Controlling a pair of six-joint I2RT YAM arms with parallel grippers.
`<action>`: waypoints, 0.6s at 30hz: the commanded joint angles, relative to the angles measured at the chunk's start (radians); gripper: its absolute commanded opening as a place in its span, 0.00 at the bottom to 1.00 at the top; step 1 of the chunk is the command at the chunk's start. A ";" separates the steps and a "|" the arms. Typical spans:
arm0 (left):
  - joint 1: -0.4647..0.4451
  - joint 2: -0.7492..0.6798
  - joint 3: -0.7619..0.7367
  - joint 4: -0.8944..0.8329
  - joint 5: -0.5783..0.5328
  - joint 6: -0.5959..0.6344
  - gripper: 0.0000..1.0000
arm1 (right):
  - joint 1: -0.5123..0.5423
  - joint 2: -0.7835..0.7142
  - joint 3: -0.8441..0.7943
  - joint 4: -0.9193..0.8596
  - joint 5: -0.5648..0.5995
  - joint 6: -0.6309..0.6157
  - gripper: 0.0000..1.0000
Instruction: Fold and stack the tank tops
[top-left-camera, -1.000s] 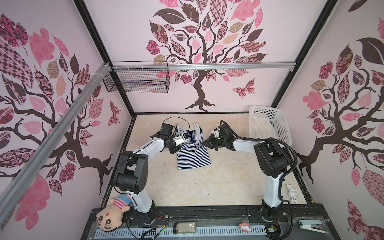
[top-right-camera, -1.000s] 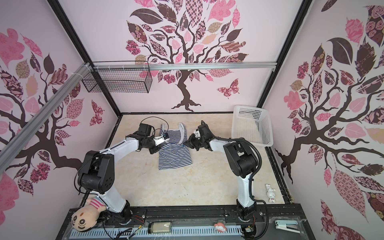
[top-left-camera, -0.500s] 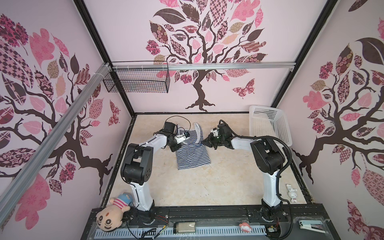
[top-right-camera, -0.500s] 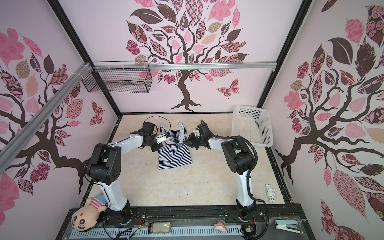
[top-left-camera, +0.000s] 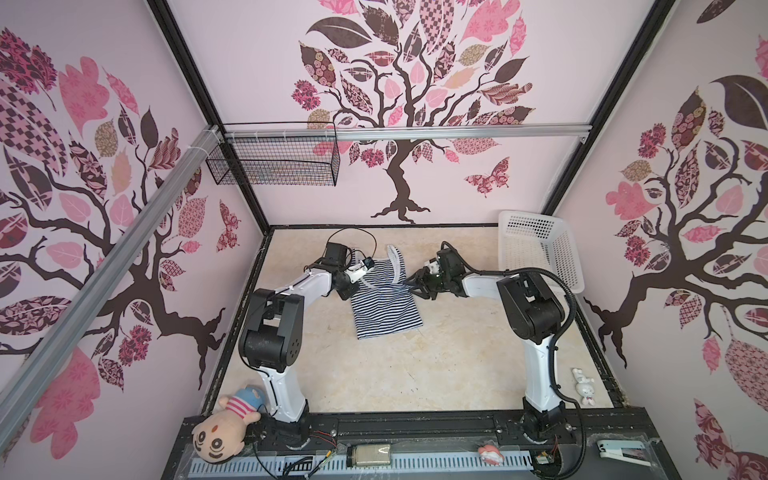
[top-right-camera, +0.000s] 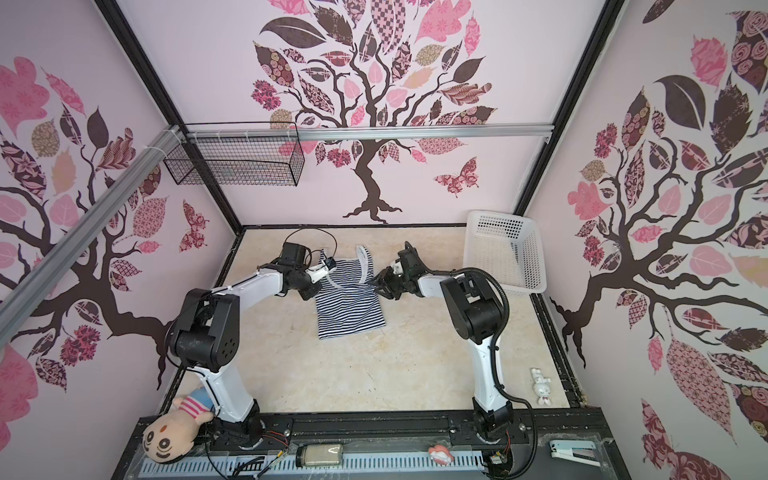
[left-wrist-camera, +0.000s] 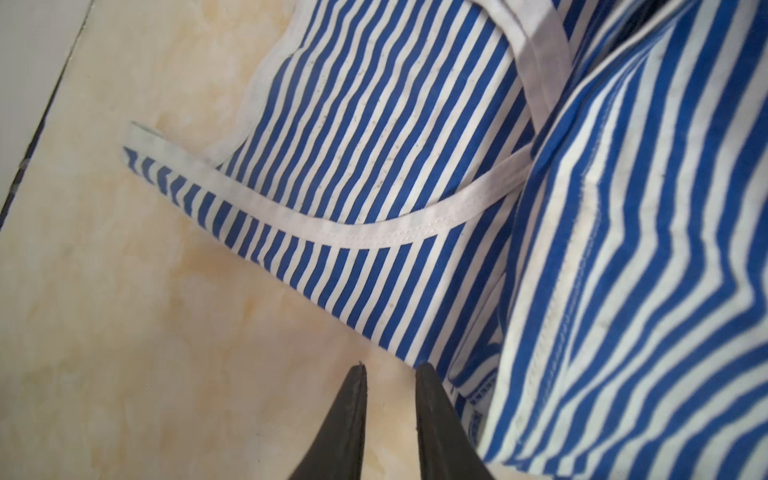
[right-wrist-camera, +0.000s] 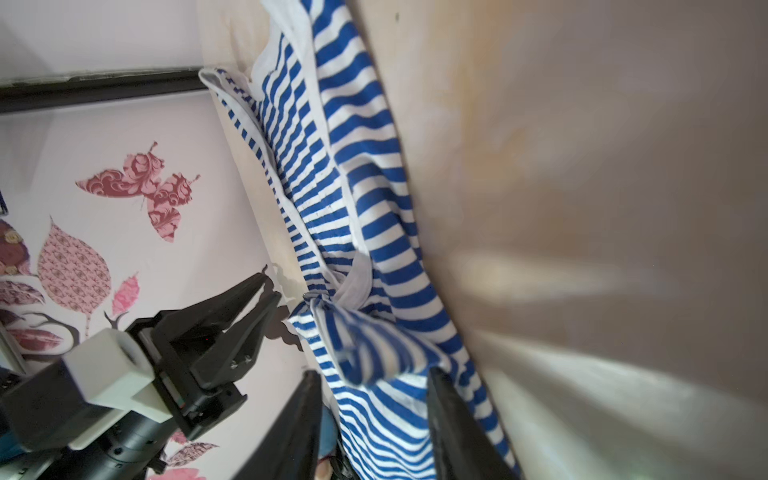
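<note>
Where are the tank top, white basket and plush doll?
tank top (top-left-camera: 386, 311): in a top view, striped body.
white basket (top-left-camera: 530, 226): in a top view, far wall.
plush doll (top-left-camera: 214, 438): in a top view, face.

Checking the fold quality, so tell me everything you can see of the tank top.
The tank top is soft cloth with thin navy-and-white stripes and white edging. It lies on the table near the back, hem frontward, body flat, top rumpled, one strap curling up. The left hand, slightly open and empty, sits beside one edge; the right hand, open, straddles a bunched fold.
</note>
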 joint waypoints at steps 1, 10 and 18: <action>0.004 -0.096 -0.038 0.019 0.014 -0.051 0.27 | -0.005 -0.060 0.017 -0.070 0.058 -0.065 0.53; 0.004 -0.084 -0.018 -0.090 0.126 -0.056 0.23 | 0.044 -0.154 -0.001 -0.150 0.093 -0.208 0.39; 0.005 0.058 0.104 -0.204 0.174 -0.050 0.16 | 0.123 -0.053 0.051 -0.153 0.085 -0.253 0.19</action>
